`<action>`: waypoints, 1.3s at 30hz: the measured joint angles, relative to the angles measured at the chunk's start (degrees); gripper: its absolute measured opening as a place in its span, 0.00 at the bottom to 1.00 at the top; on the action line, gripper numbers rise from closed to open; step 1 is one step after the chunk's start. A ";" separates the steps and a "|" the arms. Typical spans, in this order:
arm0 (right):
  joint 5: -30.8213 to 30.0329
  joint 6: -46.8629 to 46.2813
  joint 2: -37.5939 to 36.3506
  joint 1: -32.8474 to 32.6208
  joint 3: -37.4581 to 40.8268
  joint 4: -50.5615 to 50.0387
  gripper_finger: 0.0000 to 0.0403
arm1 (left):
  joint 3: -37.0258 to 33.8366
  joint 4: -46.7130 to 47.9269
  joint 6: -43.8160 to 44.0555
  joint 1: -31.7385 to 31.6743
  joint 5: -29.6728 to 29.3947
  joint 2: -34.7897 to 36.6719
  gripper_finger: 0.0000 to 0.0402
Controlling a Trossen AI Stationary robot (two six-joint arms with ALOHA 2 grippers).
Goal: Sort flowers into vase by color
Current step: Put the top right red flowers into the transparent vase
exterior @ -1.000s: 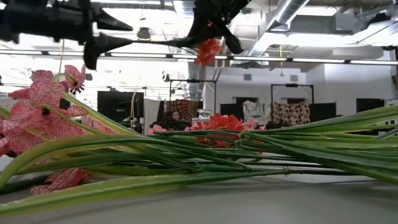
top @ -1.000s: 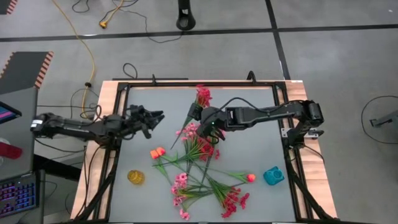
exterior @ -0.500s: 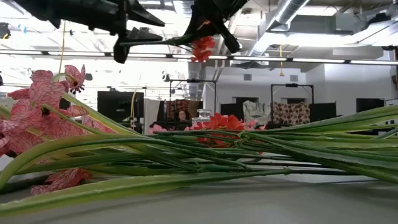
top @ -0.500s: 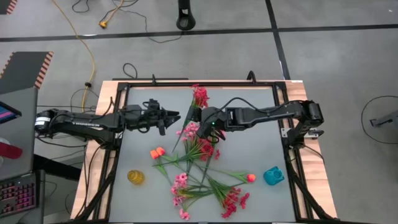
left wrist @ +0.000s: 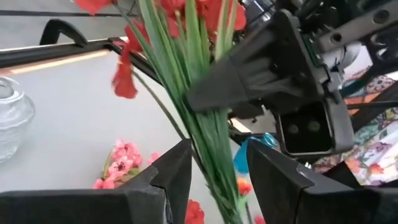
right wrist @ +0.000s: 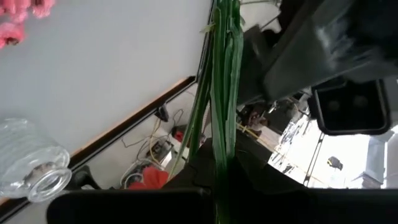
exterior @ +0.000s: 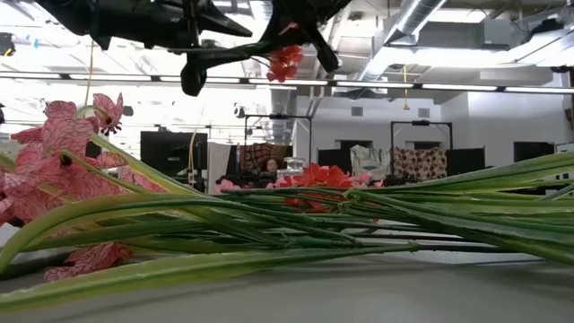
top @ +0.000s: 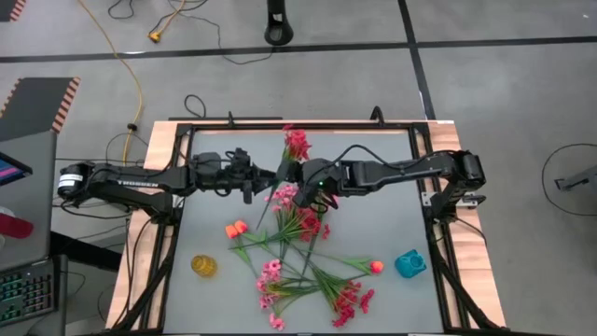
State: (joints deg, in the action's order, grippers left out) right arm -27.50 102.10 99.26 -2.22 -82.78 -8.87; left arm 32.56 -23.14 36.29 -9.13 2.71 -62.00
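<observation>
- Your right gripper sits just above the centre of the high view, its jaws clenched on the thin green stems of a deep magenta-red artificial flower spray, lifted clear of the grey table.
- The spray's long axis runs up and down the high frame: the red cluster points toward the top edge, and the stems pass down through the right jaws.
- Your left gripper comes in from the left of that frame and is just beside the right one. Its jaws are released; in the left wrist view the two dark fingers stand either side of the stem bundle without pressing on it.
- So the stems lie directly between the left jaws, crossing the fingers roughly at right angles. I judge this a handover, needing only a closing of the left jaws before the right lets go.
- The remaining pink, red and orange flowers lie heaped in the lower middle of the high view.
- A small amber glass vase stands at lower left and a teal vase at lower right; a clear glass vase shows in the left wrist view.
- The amber vase is on the left arm's side, the teal one on the right's.
</observation>
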 joint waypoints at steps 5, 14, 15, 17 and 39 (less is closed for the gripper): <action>0.67 0.02 0.02 0.00 0.00 3.78 0.13 | 0.00 -0.48 0.00 0.02 -0.11 0.00 0.35; 1.61 -0.05 0.36 0.00 0.02 5.14 0.13 | 0.00 -0.93 -0.72 0.02 1.65 0.03 0.35; 2.22 -0.07 0.39 0.01 0.02 5.07 0.13 | 0.00 -0.84 -0.73 0.02 2.08 0.03 0.35; 3.66 -0.04 0.39 0.02 0.02 5.12 0.13 | 0.00 -0.81 -0.83 0.03 2.67 0.03 0.34; 4.93 -8.98 0.39 0.02 0.02 5.25 0.27 | -0.02 -0.57 -3.69 0.04 2.18 0.00 0.04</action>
State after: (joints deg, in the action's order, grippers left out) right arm -22.57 93.13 99.66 -2.20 -82.76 -3.62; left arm 32.53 -23.71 32.60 -9.08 4.89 -62.00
